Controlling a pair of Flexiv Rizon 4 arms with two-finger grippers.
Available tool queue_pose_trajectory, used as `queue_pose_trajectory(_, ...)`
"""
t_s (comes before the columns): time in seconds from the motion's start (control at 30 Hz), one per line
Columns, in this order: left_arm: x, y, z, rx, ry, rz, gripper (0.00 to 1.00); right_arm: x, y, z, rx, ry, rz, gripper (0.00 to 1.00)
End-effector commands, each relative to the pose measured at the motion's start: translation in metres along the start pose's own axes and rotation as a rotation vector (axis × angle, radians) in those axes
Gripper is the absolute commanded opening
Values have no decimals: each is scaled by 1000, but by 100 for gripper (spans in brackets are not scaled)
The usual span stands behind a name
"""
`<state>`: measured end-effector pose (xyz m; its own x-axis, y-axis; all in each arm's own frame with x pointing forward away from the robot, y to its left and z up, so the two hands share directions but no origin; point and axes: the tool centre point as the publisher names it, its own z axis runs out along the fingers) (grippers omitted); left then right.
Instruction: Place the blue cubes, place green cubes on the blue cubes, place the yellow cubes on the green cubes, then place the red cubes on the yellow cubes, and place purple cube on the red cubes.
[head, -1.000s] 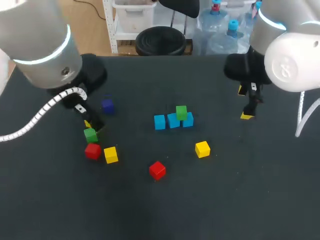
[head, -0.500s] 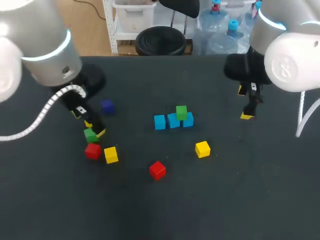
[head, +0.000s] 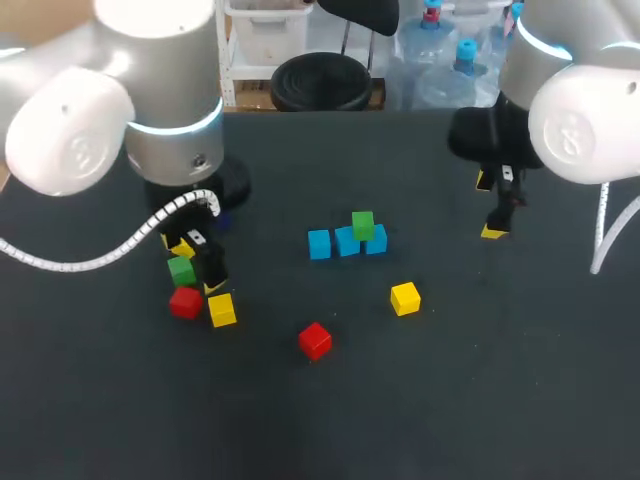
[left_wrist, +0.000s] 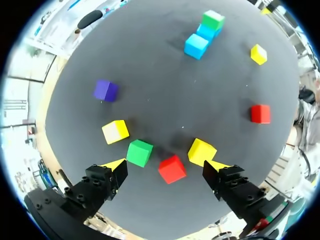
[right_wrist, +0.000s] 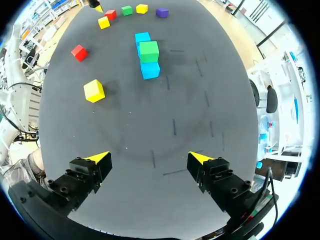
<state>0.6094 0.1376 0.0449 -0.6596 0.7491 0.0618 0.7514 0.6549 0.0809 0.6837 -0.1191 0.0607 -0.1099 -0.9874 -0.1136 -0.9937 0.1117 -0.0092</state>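
Cube row (head: 346, 243) at centre, top cube (head: 363, 225) on it, cube cluster (head: 185, 302) far left, two loose cubes (head: 405, 298) before the row.

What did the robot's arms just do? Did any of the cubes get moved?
The left arm swung in toward the table's middle. The left gripper shifted a little that way too, staying open over the loose green cube and the red cube beside it. Nothing was grabbed or let go. All the cubes stayed put, and the right gripper did not move.
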Motion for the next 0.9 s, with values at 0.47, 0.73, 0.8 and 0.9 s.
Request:
queue_pose_trajectory(0.47,-2,3,-6,-79,3,57,100,1,0,0,1,-2,0,100)
queue_pose_trajectory(0.73,-9,9,-5,-76,-15,100,100,1,0,0,1,-2,0,100)
queue_pose_trajectory(0.8,-7,10,-1,-80,-33,116,100,1,0,0,1,-2,0,100)
queue_pose_trajectory(0.9,-2,14,8,-72,-66,126,100,1,0,0,1,-2,0,100)
